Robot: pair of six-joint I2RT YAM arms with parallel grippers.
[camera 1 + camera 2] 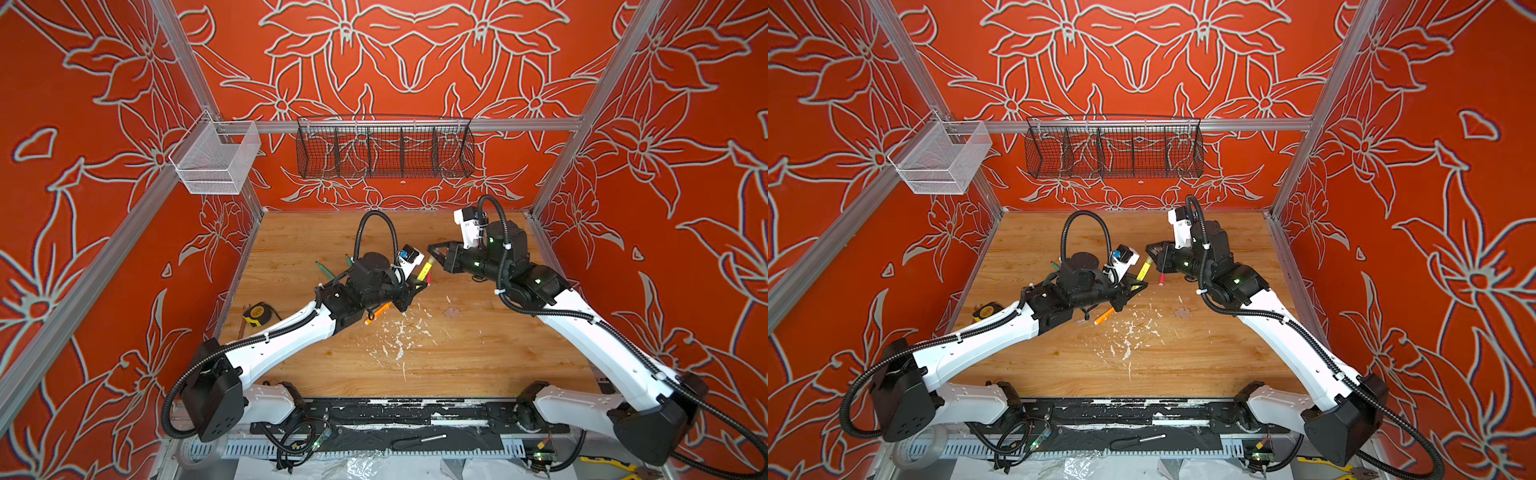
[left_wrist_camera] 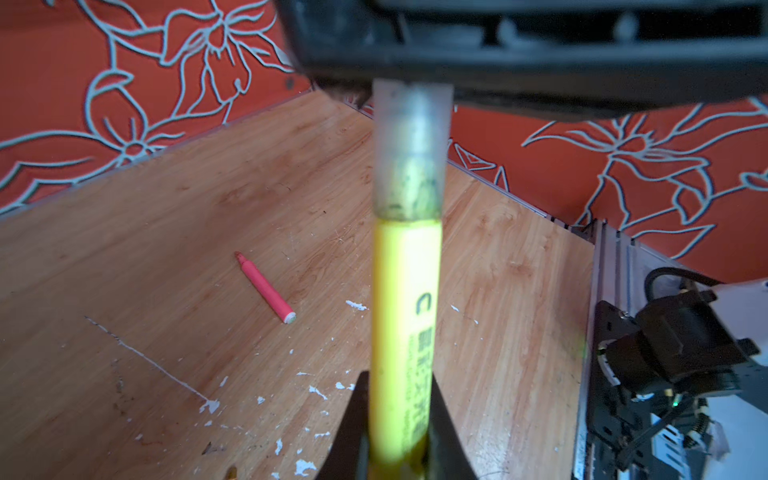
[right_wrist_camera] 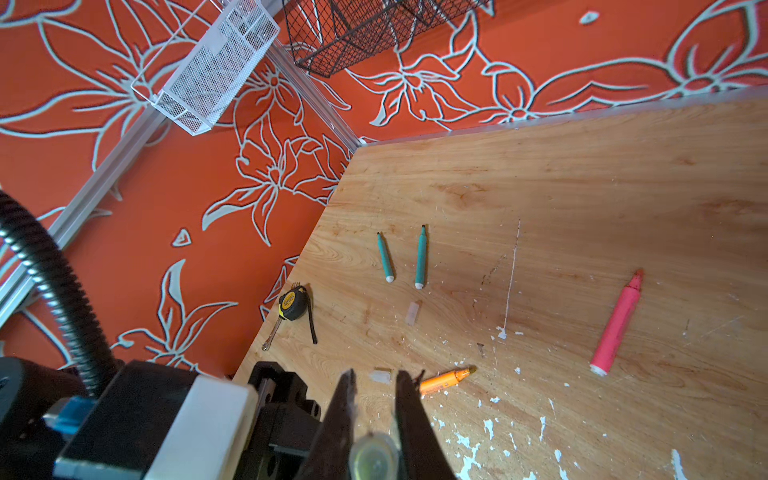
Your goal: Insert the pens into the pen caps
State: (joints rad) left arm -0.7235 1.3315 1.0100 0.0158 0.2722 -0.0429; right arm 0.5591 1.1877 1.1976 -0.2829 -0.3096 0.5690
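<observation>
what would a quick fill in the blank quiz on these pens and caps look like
1. The pen clamped in the shut left gripper is ___ in colour.
2. The right gripper is shut on a clear pen cap that covers this pen's ___.
3. The number of teal pens lying on the table is ___.
4. The pink pen lies on the table with ___ cap on it.

Missing words: yellow; tip; two; no

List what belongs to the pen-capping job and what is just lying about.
Job: yellow pen, clear cap over its tip, pink pen, orange pen, two teal pens, two loose caps.
Lying about: tape measure, screwdriver, white basket, black basket.
</observation>
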